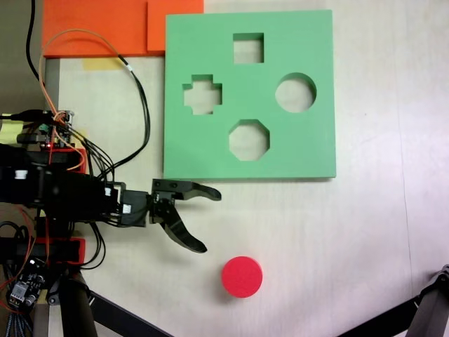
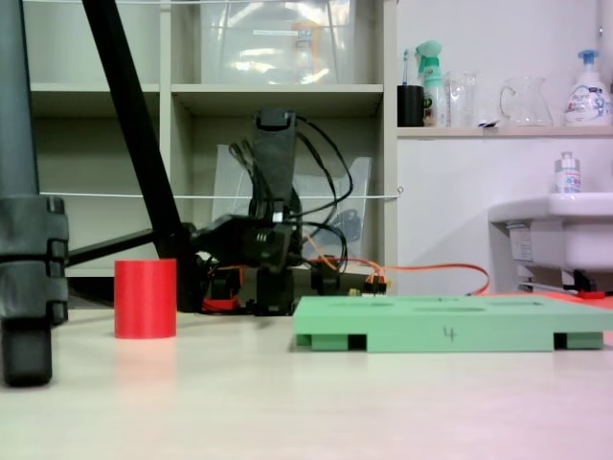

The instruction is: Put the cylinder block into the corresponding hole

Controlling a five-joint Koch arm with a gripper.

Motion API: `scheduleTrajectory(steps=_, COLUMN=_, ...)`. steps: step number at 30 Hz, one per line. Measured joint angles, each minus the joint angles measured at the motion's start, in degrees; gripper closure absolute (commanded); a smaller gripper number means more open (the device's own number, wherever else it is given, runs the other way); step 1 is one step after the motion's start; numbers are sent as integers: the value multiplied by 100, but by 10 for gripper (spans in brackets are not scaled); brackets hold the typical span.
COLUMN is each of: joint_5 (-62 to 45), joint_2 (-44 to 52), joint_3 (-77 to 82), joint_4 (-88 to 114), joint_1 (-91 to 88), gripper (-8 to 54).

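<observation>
**Red cylinder loose on the table, pincer partly open**

Here, in the fixed view from above, the short red foam cylinder block (image 1: pixel 242 276) stands upright on the pale tabletop (image 1: pixel 365 246), its flat round top facing up. It sits below the square green foam board (image 1: pixel 312 151) and well apart from it, touching nothing but the table.

The black gripper (image 1: pixel 211 221) reaches in from the left of that view, its two curved jaws partly open and holding nothing. The lower jaw tip points toward the cylinder, near it but with bare table between them; the upper jaw tip lies just below the board's bottom edge.

The board lies flat and carries four cut-outs: a square at the top, a cross at the left, an octagon at the bottom, and the round circular hole (image 1: pixel 295 93) at the right, through which the table shows.

In the low fixed view, the cylinder (image 2: pixel 146 298) stands left of the board (image 2: pixel 450 331), with the arm (image 2: pixel 272 192) behind them.
</observation>
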Motion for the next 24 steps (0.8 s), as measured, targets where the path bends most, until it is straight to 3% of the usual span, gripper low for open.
scheduleTrajectory(steps=2, joint_5=167, joint_2=-2013, joint_3=-413, joint_4=-1863, joint_1=70, gripper=-63)
scheduleTrajectory(steps=3, joint_5=211, joint_2=-2294, joint_3=-396, joint_4=-2083, joint_1=114, gripper=-63)
scheduleTrajectory(steps=14, joint_5=343, joint_2=-2487, joint_3=-360, joint_4=-2127, joint_1=1485, gripper=-63)
scheduleTrajectory(steps=24, joint_5=650, joint_2=-3146, joint_3=-1942, joint_4=-2136, joint_1=1793, gripper=-25)
